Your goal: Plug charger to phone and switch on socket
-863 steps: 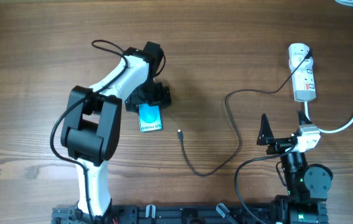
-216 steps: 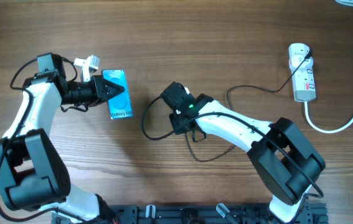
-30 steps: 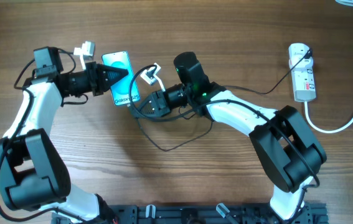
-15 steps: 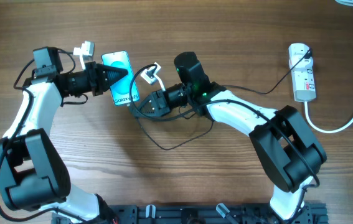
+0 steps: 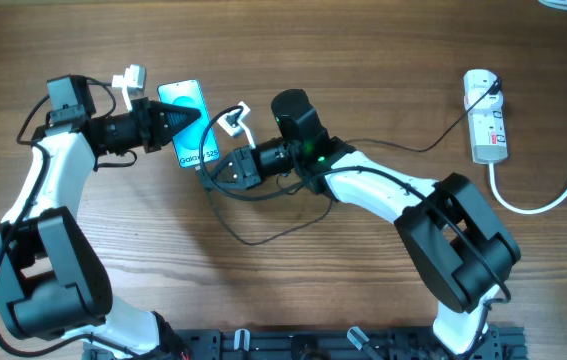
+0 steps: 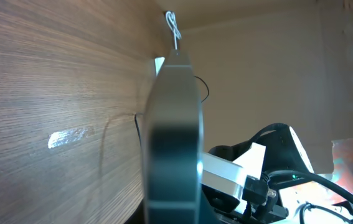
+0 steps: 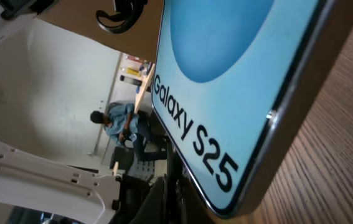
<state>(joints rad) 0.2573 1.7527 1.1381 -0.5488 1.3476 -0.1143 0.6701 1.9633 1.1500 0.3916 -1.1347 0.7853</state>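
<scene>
Charger [image 5: 263, 238] slack is lying looped on the table [image 5: 363, 60], near centre. Right pincer [image 5: 225, 172] is clamping the charger's end just beside the phone's [image 5: 191, 137] near edge. Left pincer [image 5: 168, 125] is gripping the phone from the left, left of centre. Socket [image 5: 487, 118] is sitting far right.

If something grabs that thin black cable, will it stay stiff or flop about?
Probably floppy: the charger cable trails from the right gripper in a loose loop across the table. Likely light too, being so thin. Pushed, it would probably bend rather than slide.
</scene>
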